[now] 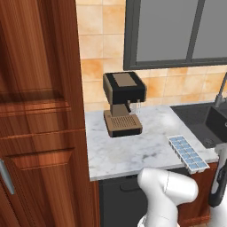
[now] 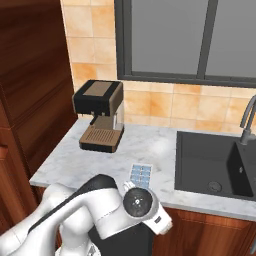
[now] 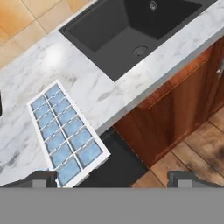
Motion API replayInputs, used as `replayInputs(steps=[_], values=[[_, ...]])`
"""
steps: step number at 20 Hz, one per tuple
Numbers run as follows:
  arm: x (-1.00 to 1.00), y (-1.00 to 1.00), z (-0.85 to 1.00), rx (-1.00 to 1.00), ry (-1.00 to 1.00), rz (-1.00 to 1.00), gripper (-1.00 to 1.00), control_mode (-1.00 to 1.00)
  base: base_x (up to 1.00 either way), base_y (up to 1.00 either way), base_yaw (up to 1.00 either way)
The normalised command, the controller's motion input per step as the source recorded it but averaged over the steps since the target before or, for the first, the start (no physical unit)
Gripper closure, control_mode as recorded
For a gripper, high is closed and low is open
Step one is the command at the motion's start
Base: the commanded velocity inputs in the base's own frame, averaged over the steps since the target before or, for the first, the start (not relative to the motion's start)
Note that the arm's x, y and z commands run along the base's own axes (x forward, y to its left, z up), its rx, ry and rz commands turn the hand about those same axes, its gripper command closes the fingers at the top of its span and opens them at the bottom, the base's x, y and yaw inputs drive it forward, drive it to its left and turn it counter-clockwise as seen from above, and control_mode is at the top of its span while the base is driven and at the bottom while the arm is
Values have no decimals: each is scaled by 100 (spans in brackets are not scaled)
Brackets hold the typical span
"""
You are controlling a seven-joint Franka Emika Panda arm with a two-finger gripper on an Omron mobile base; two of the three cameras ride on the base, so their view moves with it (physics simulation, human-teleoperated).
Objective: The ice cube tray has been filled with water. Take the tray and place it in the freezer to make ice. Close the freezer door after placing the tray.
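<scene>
Hand [image 3: 113, 177], jaws wide and holding nothing, hovered beside the ice cube tray [image 3: 65, 131] at the desk's [image 3: 100, 89] near edge; it should centre, descend level, avoid spilling.

The ice cube tray [image 3: 66, 132] was white, its grid of square cells holding pale blue water [image 3: 70, 127]. The counter [image 1: 133, 148] was white marble with grey veining — the sink [image 2: 212, 165] matte black. The coffee machine [image 1: 123, 103] was black and brown. Wall tiles [image 2: 165, 105] were mottled orange-tan; the cabinets [image 1: 40, 115] reddish-brown wood grain.
</scene>
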Motion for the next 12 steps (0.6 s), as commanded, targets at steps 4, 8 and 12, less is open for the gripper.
replayInputs(steps=[4, 8, 12], values=[[-24, -7, -4, 26, -38, 0, -100, -100, 0, 0, 0], [-18, 0, 0, 30, -10, 0, -100, -100, 0, 0, 0], [-18, 0, 0, 33, 0, 0, -100, -100, 0, 0, 0]])
